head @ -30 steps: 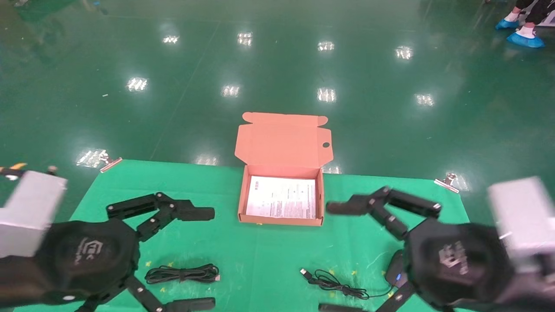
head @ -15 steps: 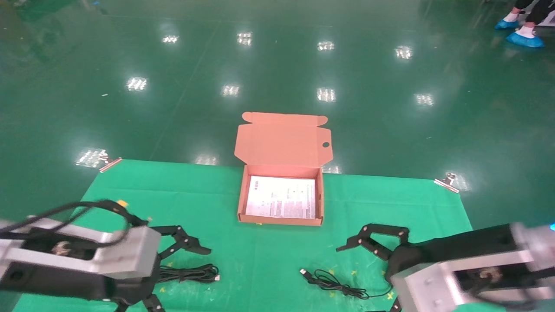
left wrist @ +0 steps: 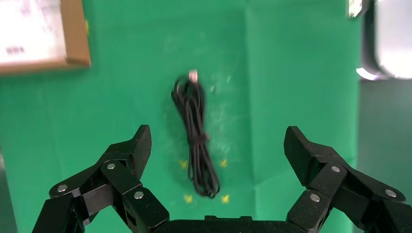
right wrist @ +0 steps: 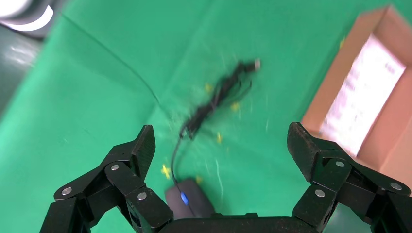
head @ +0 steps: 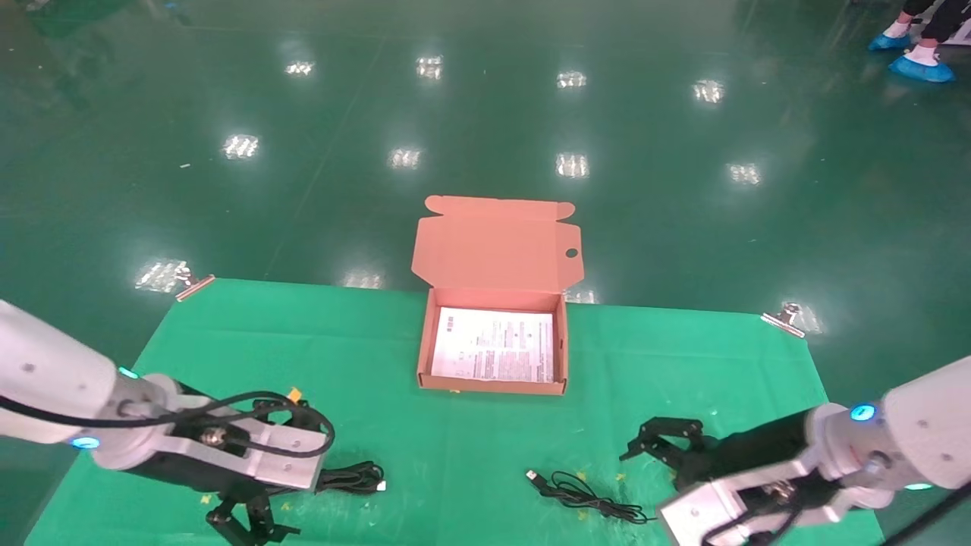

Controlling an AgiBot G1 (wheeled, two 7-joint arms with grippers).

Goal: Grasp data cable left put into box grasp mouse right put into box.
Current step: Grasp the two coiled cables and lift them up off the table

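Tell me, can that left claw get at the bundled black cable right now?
Probably yes. The left gripper is open above the data cable, which lies alone on the green cloth, nothing covering it or crowding it.

Orange-brown box, black data cable, green cloth.

I see a green cloth spread beneath both sets of jaws, yellow marks between them. Metal clips pin its far corners. Beyond lies a glossy green floor.

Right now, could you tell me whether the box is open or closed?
Open: the box has its flap lid folded back upright, exposing the white printed sheet lying inside.
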